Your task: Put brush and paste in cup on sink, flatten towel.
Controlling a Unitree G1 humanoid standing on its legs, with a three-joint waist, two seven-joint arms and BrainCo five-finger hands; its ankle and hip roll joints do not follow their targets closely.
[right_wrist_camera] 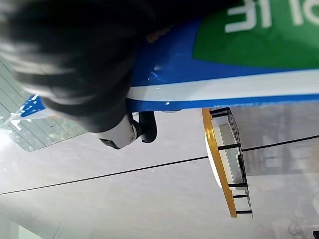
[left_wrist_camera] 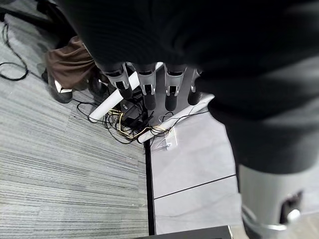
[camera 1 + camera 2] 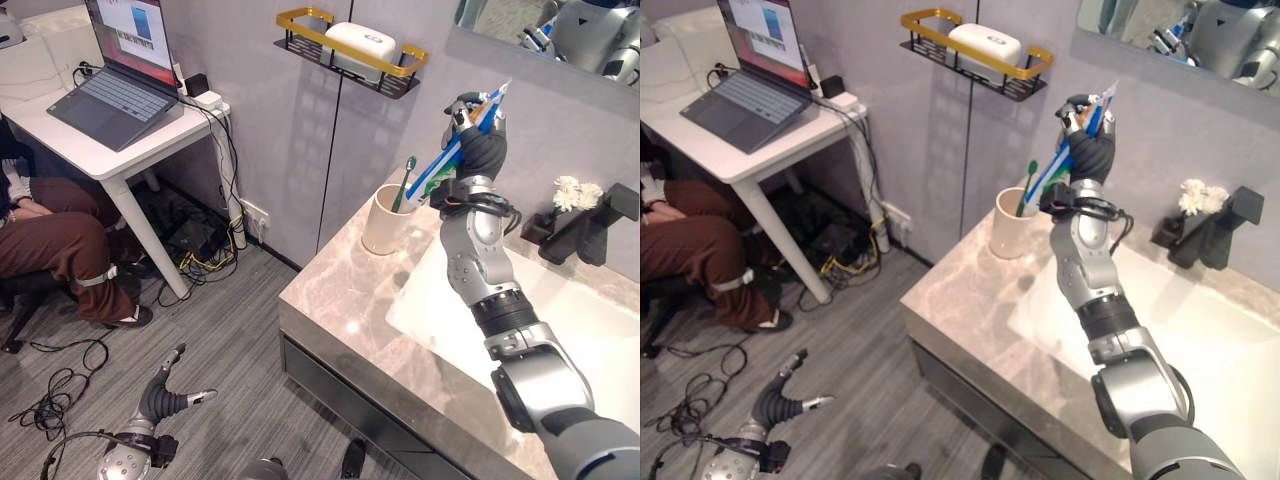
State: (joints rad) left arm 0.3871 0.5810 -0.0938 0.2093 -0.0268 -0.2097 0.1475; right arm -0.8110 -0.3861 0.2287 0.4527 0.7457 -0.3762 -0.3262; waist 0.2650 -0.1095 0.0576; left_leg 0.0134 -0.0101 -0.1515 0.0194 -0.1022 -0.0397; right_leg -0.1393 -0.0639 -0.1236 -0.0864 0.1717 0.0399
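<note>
My right hand [image 3: 478,140] is raised above the marble counter [image 3: 340,300], shut on a blue, white and green toothpaste tube [image 3: 455,155] that slants down toward the cream cup [image 3: 386,222]. The tube's lower end hangs just above the cup's rim. A green toothbrush [image 3: 404,184] stands in the cup. In the right wrist view the tube [image 1: 239,64] lies across my fingers [image 1: 124,132]. My left hand [image 3: 165,400] hangs well above the floor, fingers relaxed and holding nothing, as the left wrist view fingers [image 2: 144,87] confirm.
A white sink basin [image 3: 600,350] with a black faucet [image 3: 580,230] lies right of the cup. A gold-rimmed wall shelf [image 3: 345,45] holds a white box. A person sits at a white desk [image 3: 110,140] with a laptop at far left.
</note>
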